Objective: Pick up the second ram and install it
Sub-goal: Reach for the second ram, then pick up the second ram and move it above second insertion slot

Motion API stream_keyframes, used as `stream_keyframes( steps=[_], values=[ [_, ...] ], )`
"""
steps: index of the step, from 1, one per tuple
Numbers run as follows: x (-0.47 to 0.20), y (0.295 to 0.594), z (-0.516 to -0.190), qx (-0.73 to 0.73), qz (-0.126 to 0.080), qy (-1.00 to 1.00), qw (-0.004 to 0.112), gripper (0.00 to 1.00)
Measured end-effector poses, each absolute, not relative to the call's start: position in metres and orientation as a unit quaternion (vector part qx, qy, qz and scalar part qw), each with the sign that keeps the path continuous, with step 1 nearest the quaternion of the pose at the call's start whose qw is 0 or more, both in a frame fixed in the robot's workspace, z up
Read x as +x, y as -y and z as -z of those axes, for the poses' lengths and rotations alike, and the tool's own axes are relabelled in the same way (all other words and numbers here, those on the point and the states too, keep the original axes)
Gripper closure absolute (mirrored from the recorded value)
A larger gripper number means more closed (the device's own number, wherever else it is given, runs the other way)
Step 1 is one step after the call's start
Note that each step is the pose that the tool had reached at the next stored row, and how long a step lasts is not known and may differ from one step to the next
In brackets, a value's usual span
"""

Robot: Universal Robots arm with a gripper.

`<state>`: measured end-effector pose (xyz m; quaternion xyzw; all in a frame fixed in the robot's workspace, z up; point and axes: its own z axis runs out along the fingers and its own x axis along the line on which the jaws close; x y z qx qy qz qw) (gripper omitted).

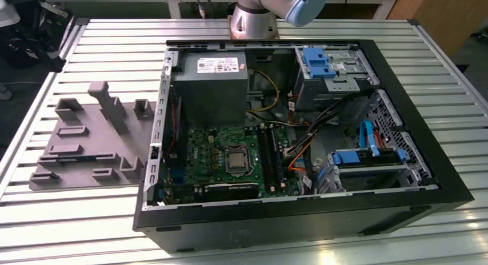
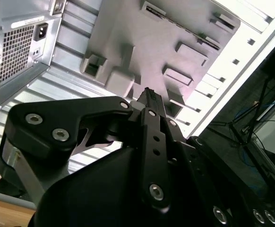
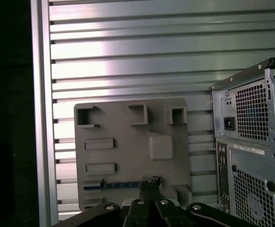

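Pincer (image 3: pixel 149 187) hangs closed and empty above the grey fixture (image 3: pixel 123 127), where the second ram (image 3: pixel 113 185) lies slotted; a good grasp should square to its long edges.

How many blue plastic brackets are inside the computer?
2, both toward the exterior view's right. The upper blue bracket tops the drive bay in the case's far corner. The lower blue bracket sits on the drive cage nearer the camera. Cables may hide others.
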<state>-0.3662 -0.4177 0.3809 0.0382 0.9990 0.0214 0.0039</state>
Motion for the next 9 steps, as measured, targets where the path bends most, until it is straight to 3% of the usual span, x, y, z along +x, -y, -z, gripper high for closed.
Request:
stream_keyframes(
  steps=[9],
  values=[
    [-0.3774, 0.4177, -0.3806, 0.038, -0.021, -0.999, 0.004, 0.89]
  ],
)
